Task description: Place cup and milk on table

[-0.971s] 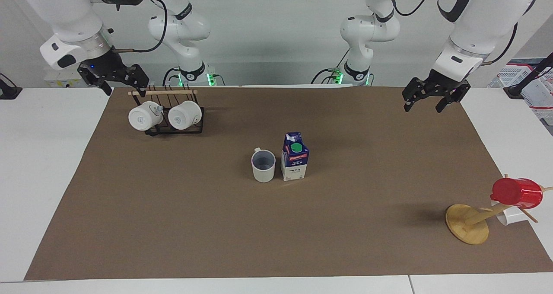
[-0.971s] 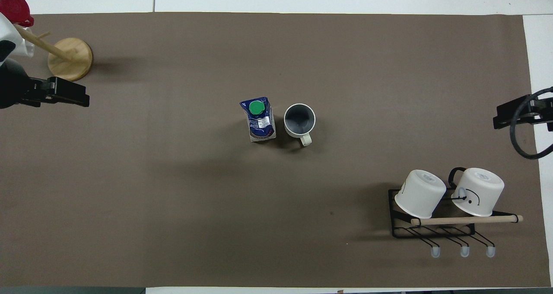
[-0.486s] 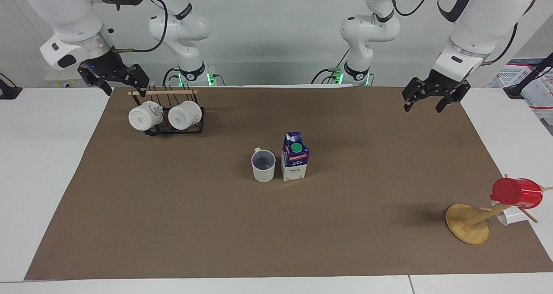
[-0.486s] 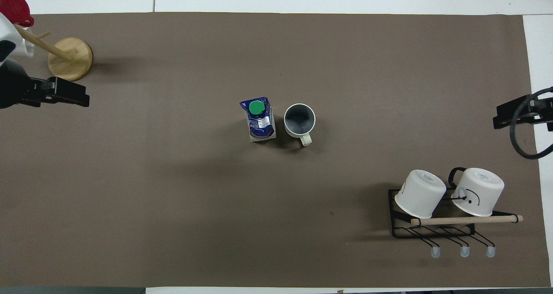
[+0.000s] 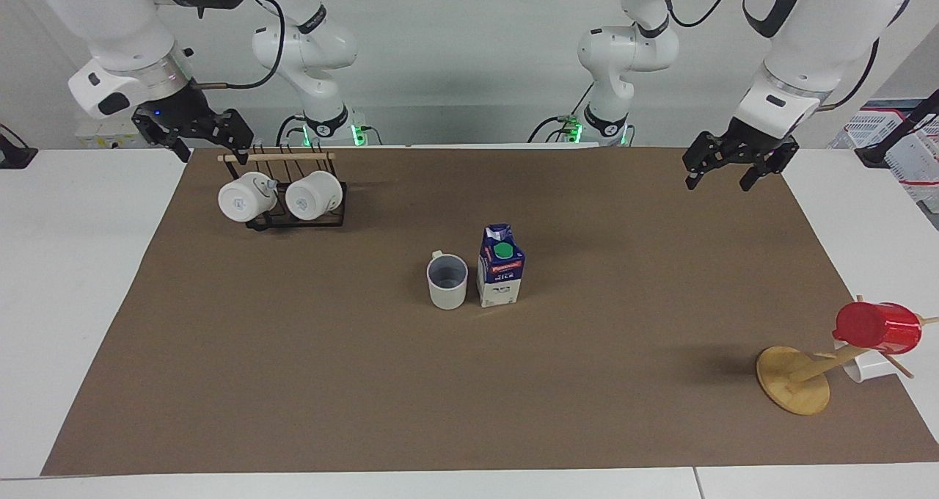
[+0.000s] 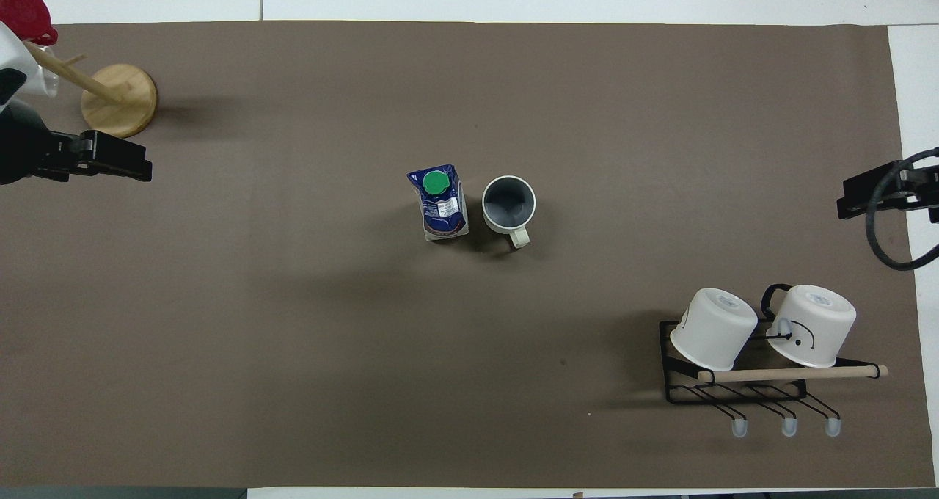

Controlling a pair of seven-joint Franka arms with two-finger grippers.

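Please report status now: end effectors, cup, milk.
Left end effector and right end effector open, raised, holding nothing. Cup and milk upright, side by side, mid-table. Nothing in the way.

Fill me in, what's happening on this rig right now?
Neither arm is handling anything. The cup and milk stand upright side by side mid-table. The left gripper hangs open over the table's edge at its own end; the right gripper hangs open by the mug rack. Both arms wait.

A plain pale wall (image 5: 469, 59) is being lit evenly, and a white slatted crate (image 5: 891, 136) is being kept at the far right edge.
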